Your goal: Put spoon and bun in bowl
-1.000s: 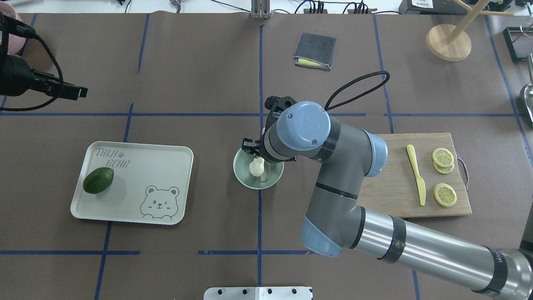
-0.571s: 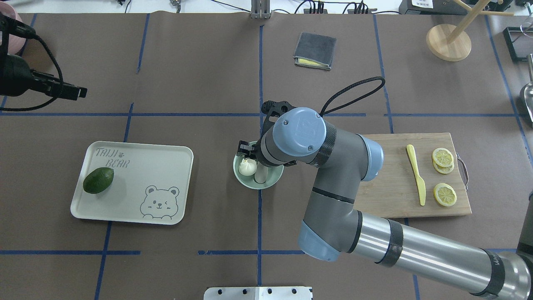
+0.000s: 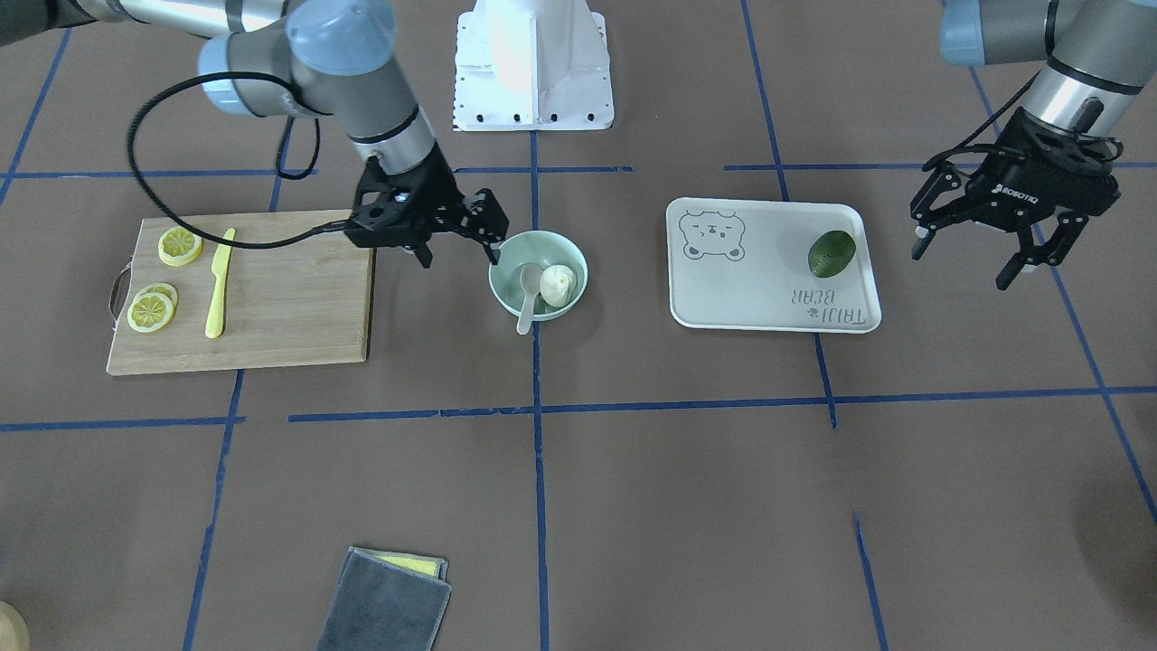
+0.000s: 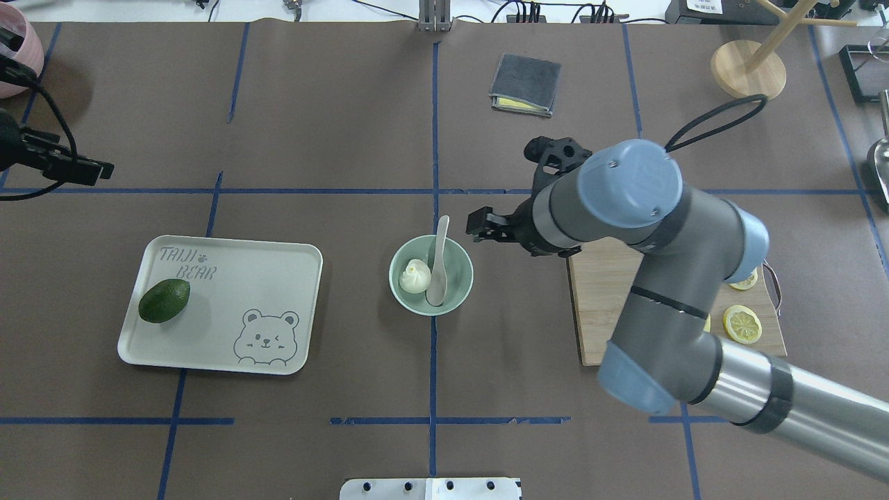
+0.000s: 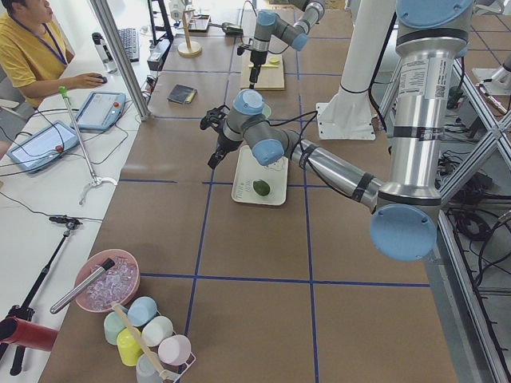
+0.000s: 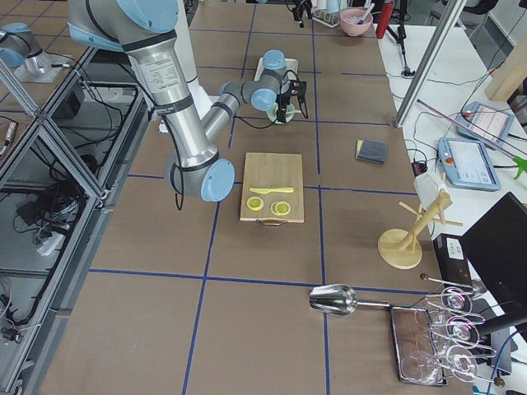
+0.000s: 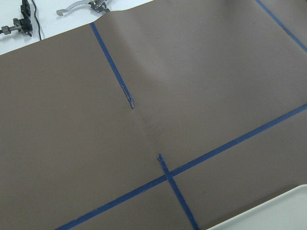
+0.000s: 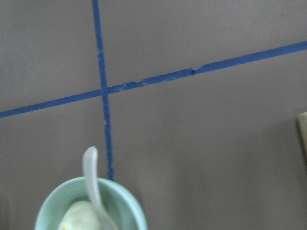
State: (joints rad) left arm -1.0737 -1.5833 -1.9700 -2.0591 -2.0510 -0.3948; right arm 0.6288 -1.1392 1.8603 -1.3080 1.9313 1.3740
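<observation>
Retracted off the bowl (image 4: pixel 462 292), right gripper (image 3: pixel 458 246) hangs spread, empty; bun (image 4: pixel 415 278) and spoon (image 4: pixel 439 257) lie inside, apparently touching. Left gripper (image 3: pixel 961 262) spread, frame upper right.

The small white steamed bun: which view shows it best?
Overhead exterior: the small white steamed bun lies whole and unobstructed in the round mint-green bowl. Front-facing shows it too; the right wrist view crops it; in the side views it is too small to tell.

Overhead: high at the rear, looking down.
Front: opposite side, facing back.
Right wrist: close above bowl (image 8: pixel 122 206), shared with both.
</observation>
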